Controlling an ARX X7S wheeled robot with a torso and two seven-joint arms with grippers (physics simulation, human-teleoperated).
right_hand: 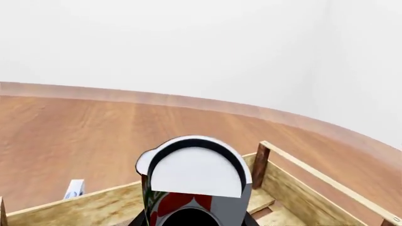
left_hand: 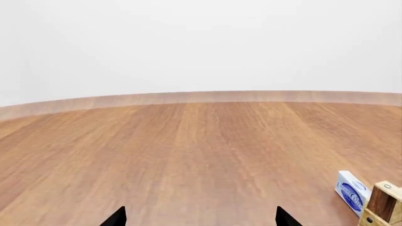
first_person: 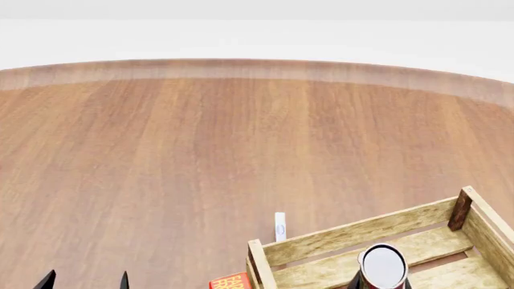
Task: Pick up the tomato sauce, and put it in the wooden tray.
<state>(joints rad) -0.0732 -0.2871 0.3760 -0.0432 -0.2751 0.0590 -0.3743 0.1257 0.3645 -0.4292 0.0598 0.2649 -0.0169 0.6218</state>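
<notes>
The tomato sauce (first_person: 383,266) is a small can with a silver-white top, and it hangs over the inside of the wooden tray (first_person: 353,231) at the lower right of the head view. My right gripper (first_person: 381,282) is shut on it from below. In the right wrist view the tomato sauce (right_hand: 195,181) fills the middle, showing its red and green label. My right gripper (right_hand: 191,222) is mostly hidden behind it, and the wooden tray (right_hand: 317,181) lies beyond. My left gripper (left_hand: 201,217) is open over bare floor with nothing between its fingers. In the head view my left gripper (first_person: 86,280) is at the lower left.
A small blue-and-white box (first_person: 280,227) lies on the wooden floor just outside the tray's far-left wall. The same blue-and-white box (left_hand: 351,192) sits beside a tray corner post (left_hand: 383,203). A red box (first_person: 231,282) sits by the tray's near-left corner. White walls ring the floor.
</notes>
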